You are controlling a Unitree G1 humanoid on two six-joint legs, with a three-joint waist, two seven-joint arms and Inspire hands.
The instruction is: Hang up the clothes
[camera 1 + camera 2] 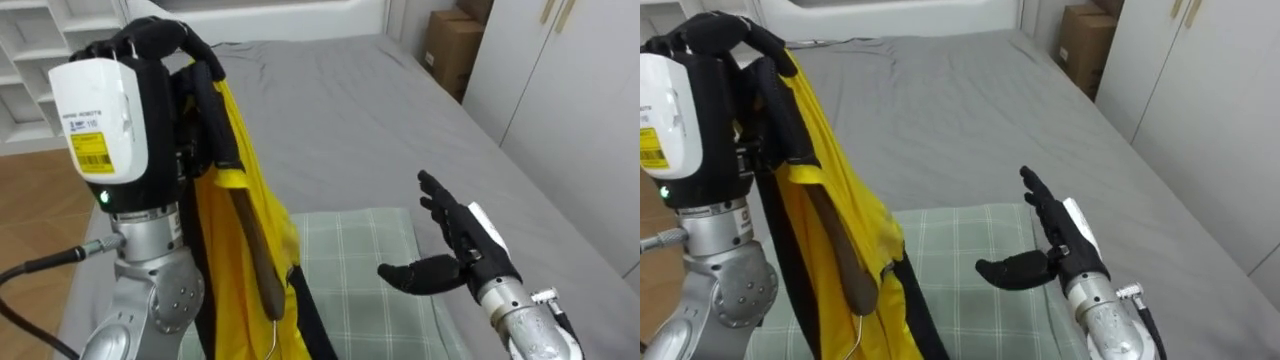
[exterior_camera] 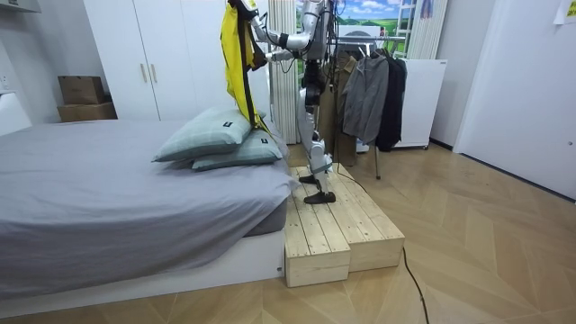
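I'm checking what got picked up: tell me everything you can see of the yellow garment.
The yellow garment is thin, smooth cloth with black edging; a brown wooden hanger slants down its front. The raised left hand has its fingers curled round its top, so it hangs straight down above the checked pillow.

Your left hand [image 1: 150,40] is raised high, fingers curled round the yellow garment [image 1: 218,262]; your right hand [image 1: 462,242] hovers lower, fingers spread
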